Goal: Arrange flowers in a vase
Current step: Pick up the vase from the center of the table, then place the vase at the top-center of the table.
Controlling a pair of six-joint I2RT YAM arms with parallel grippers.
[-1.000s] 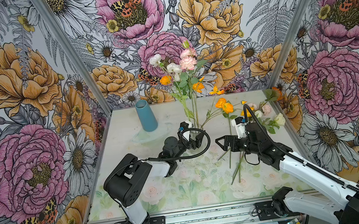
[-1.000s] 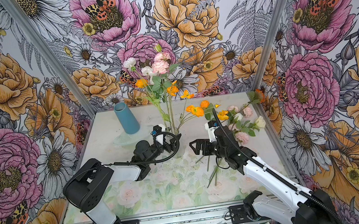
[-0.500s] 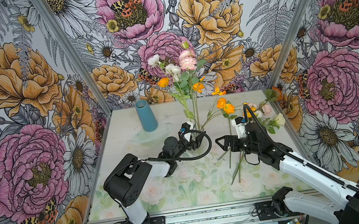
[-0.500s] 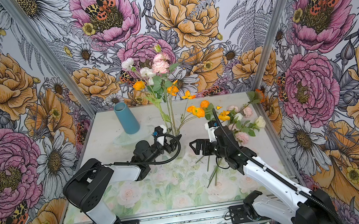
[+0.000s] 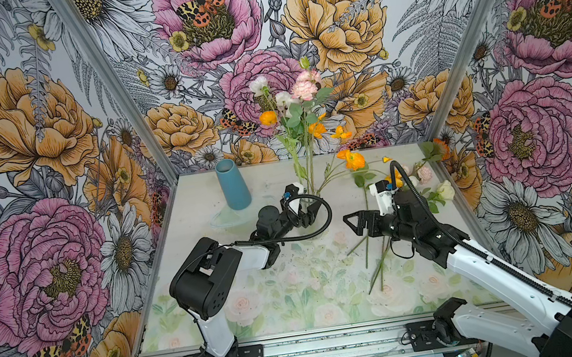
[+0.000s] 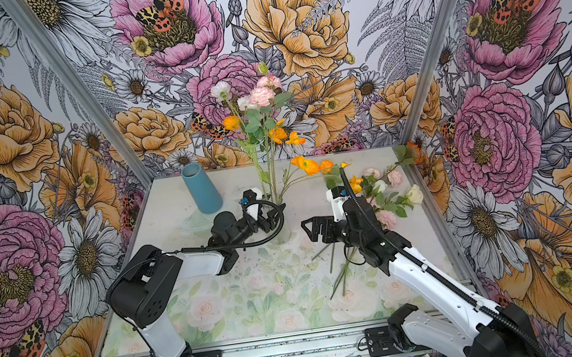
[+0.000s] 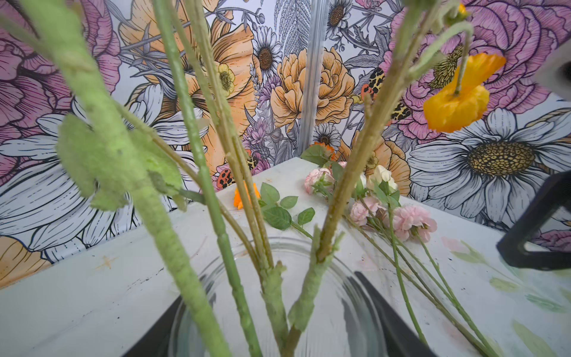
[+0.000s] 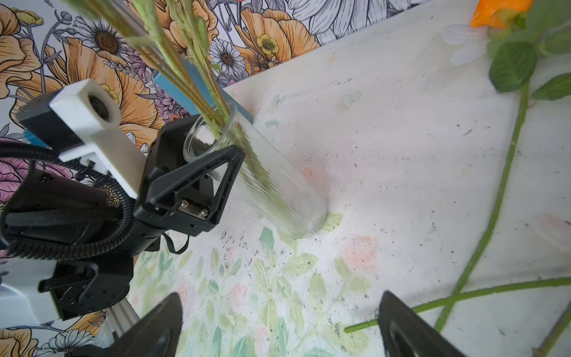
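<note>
The left end effector [image 8: 210, 145] has its jaws closed on the ribbed glass vase [image 8: 278, 191] just under the rim, steadying it upright near the middle of the bench [image 5: 241, 305]. Several flowers [image 5: 301, 109] already stand in it, with their stems bunched in the mouth and pink, cream and orange blooms fanned above.

The loose flowers [image 5: 424, 183] lie flat on the bench on the robot's right. Their blooms point toward the far right corner and their cut ends [image 5: 375, 272] toward the front rail, so the long axis runs on a diagonal. The right end effector [image 5: 352, 225] hovers over the bench between them and the vase, jaws spread wide, empty, and facing the vase. The loose stems run beneath it and back toward the front rail. In the right wrist view one cut end shows just inside the gap between the fingers, and two others cross beside it.

The right arm is the nearer one, and the left is taken up with the vase. The next pick probably needs the right end effector to draw back, drop and straddle one stem crosswise. As the stems overlap, it may catch two
</note>
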